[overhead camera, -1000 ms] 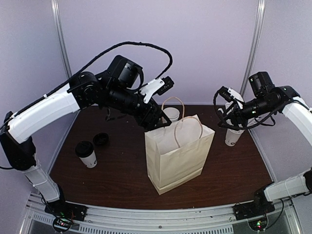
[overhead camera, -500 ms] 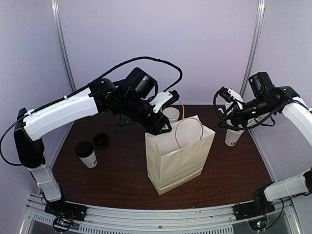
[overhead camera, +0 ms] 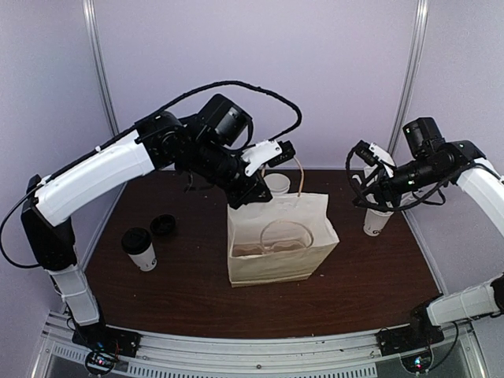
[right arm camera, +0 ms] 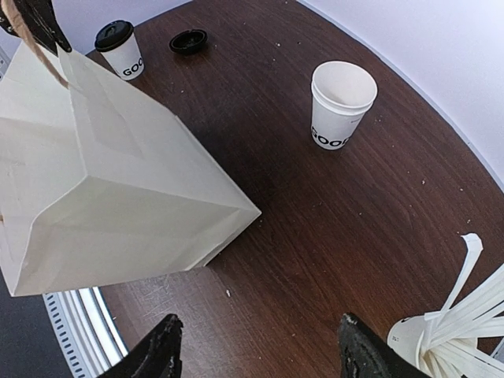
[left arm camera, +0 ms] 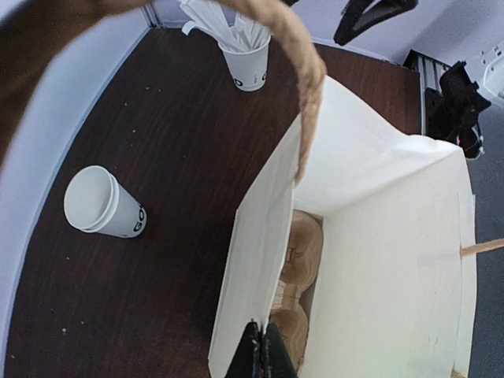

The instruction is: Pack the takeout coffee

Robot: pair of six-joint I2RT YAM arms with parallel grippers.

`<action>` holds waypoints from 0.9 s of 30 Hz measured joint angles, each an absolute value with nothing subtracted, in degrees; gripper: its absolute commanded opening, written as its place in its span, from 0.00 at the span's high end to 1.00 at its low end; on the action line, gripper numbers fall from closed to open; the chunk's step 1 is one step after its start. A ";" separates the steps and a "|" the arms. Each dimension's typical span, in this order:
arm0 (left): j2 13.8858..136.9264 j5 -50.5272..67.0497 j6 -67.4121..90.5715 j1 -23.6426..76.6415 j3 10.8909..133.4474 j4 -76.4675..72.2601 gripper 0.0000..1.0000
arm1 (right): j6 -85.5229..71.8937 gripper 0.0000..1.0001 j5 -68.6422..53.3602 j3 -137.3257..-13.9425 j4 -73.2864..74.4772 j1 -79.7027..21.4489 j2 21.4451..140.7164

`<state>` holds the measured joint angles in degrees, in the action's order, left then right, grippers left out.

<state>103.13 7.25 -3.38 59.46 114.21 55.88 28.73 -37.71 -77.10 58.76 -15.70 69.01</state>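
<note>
Left claw (left arm camera: 258, 340): clenched on the top edge of the bag (overhead camera: 276, 272), gripping one thin wall and holding the bag tipped with its mouth open. Right claw (right arm camera: 264, 358): released and empty, hanging at the right, just beside the cup of sticks (right arm camera: 441, 331).

We find no coffee packed. The lidded cup (overhead camera: 139, 248) stands at the near left of the worktop (overhead camera: 189, 276), well apart from the bag, with a loose lid (overhead camera: 163, 225) just beyond it. An open cup (overhead camera: 277, 183) stands just behind the bag. The carrier (left arm camera: 299, 252) lies on the bag's floor.

Risks noted:
- The paper edge may slip or tear in so narrow a pinch, and the bag would then drop or close.
- The handle (left arm camera: 303, 71) arches over the left wrist and could snag.
- The open cup, if moved without its lid, could spill.
- The right claw could knock over the cup of sticks.
</note>
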 measured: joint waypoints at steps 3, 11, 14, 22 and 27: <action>102.19 6.87 -7.94 59.68 113.93 56.90 1.00 | 28.75 0.33 -37.71 -76.62 58.59 -15.70 68.58; 101.43 2.00 -13.37 66.78 108.38 56.53 1.00 | 28.77 0.33 -37.41 -75.79 58.43 -15.59 68.51; 101.34 -0.27 -13.45 70.91 107.68 56.18 1.00 | 28.77 0.33 -37.39 -75.79 58.43 -15.59 68.49; 97.06 -5.34 -12.32 77.82 102.06 52.51 1.00 | 28.77 0.33 -37.39 -75.75 58.43 -15.44 68.42; 91.09 -5.54 -11.38 80.42 91.57 47.09 1.00 | 28.91 0.33 -37.30 -75.68 58.43 -15.38 68.42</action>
<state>91.09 -5.54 -11.38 80.42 91.57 47.09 28.91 -37.30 -75.68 58.43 -15.38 68.42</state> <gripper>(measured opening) 0.015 0.671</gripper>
